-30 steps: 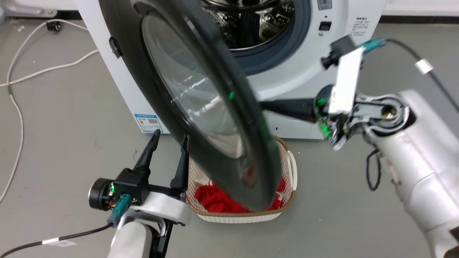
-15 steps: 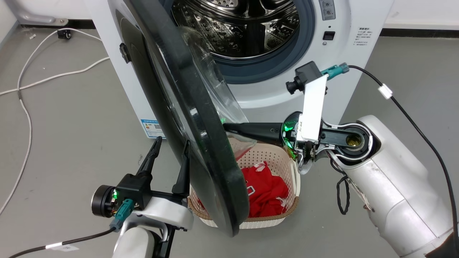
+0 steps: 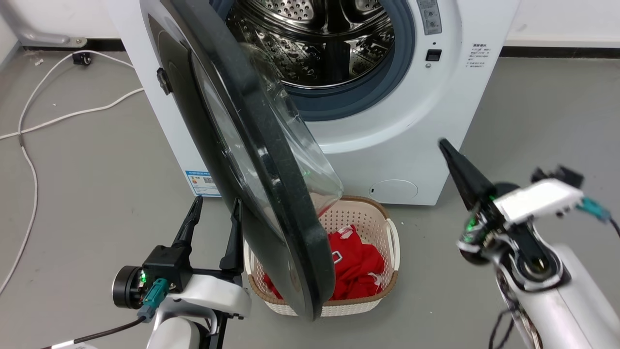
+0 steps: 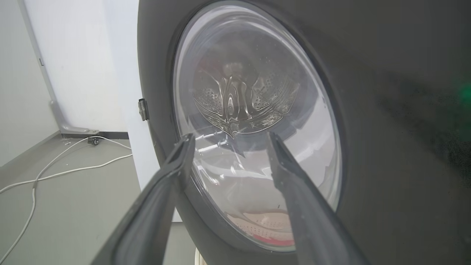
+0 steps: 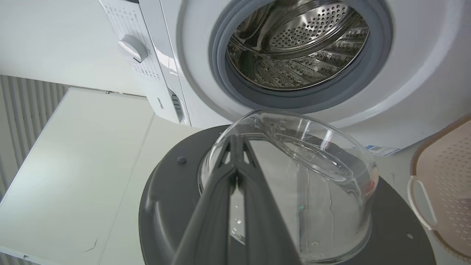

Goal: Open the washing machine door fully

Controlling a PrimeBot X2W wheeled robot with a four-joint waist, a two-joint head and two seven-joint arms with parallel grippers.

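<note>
Roughly edge-on in the head view, the large round washing machine door (image 3: 276, 194), glossy black rim around a bulging clear glass bowl, juts from the left front edge of the big white front-loading washing machine (image 3: 402, 140), above a beige perforated plastic basket (image 3: 393, 232). The left gripper (image 3: 217, 200) waits just beside its outer face; the right gripper (image 3: 444, 144) sits well apart, off the right front corner.

Left wrist view: jaws spread, empty, facing the glass.

Right wrist view: fingers (image 5: 217, 198) pressed together on nothing, aimed at the inner face. Pushing the inner rim rather than the glass looks best, with the left arm clear of the swing.
</note>
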